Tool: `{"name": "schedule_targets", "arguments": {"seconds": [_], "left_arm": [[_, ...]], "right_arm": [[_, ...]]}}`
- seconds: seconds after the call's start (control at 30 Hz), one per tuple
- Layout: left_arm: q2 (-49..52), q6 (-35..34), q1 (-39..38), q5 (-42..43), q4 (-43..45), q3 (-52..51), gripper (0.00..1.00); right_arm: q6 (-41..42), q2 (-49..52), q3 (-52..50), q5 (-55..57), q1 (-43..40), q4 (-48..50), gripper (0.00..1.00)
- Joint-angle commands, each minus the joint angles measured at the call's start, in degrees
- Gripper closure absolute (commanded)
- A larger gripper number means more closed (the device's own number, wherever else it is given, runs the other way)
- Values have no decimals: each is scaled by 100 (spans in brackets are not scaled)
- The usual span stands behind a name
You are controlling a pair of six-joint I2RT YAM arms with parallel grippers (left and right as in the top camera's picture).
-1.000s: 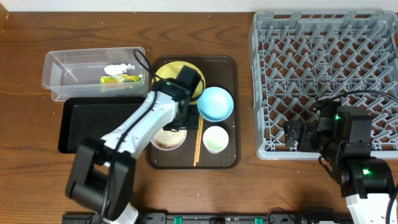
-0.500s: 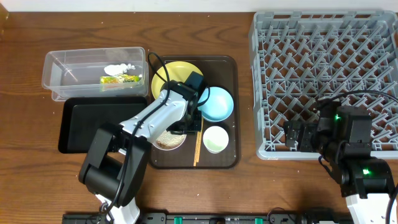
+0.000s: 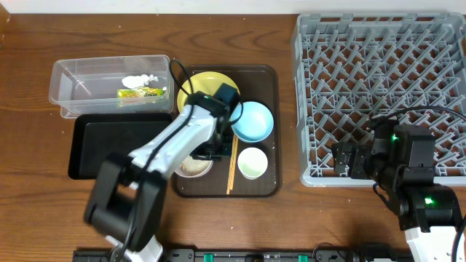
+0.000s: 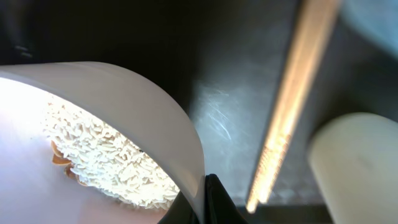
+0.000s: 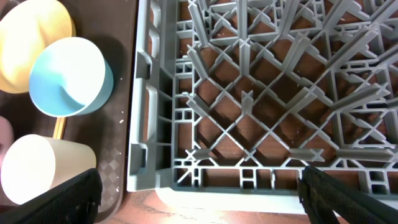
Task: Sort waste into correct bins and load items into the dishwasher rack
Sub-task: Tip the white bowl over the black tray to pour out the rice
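My left gripper (image 3: 221, 144) is shut on the right rim of the white bowl (image 3: 194, 164), which sits on the brown tray and holds rice-like grains (image 4: 106, 163). In the left wrist view both dark fingers (image 4: 214, 200) pinch the thin white wall. The chopsticks (image 3: 232, 166) lie just right of the bowl, with the pale cup (image 3: 253, 162) beyond them. The yellow plate (image 3: 199, 86) and blue bowl (image 3: 253, 120) lie behind. The wrapper (image 3: 143, 93) and tissue (image 3: 138, 80) lie in the clear tub (image 3: 73, 80). My right gripper (image 3: 344, 160) stands open at the front edge of the grey rack (image 3: 382, 80), holding nothing.
The black tray (image 3: 95, 145) lies in front of the clear tub, left of the brown serving tray (image 3: 271, 185). In the right wrist view the rack's front wall (image 5: 249, 174) spans the gap between the fingers, with the blue bowl (image 5: 68, 78) and cup (image 5: 37, 168) at left.
My left gripper has shifted slightly at the white bowl's right rim and shut on it. The right arm has stayed still.
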Motion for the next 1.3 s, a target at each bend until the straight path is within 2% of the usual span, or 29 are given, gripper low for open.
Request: {"name": "schedule_targets", "arguments": {"seconds": [0.0,0.13,0.27,0.6,0.83,1.03,1.27], "left_arm": [[-758,531,227,109,-55,229,94],[-1300,734,798,402,-66,227,94],[-1438,1351,1731,1572,-15,223,94],[-988,2682,3858,4229,61,42,94],[-363,3268,4863,5683,4,33,94],[155,3526,5445,6465,-153,33,94],[334,3523,5884,6594,-275,33,94]], "right_arm": [[57,-15,127,-44,-31,-7,1],[57,-15,127,-44,-31,-7,1],[57,-15,127,-46,-31,-7,1],[57,-15,127,-46,-31,-13,1],[57,-15,127,-46,-31,-17,1],[57,-15,127,-46,-31,-15,1],[57,-15,127,-44,-31,-17,1]]}}
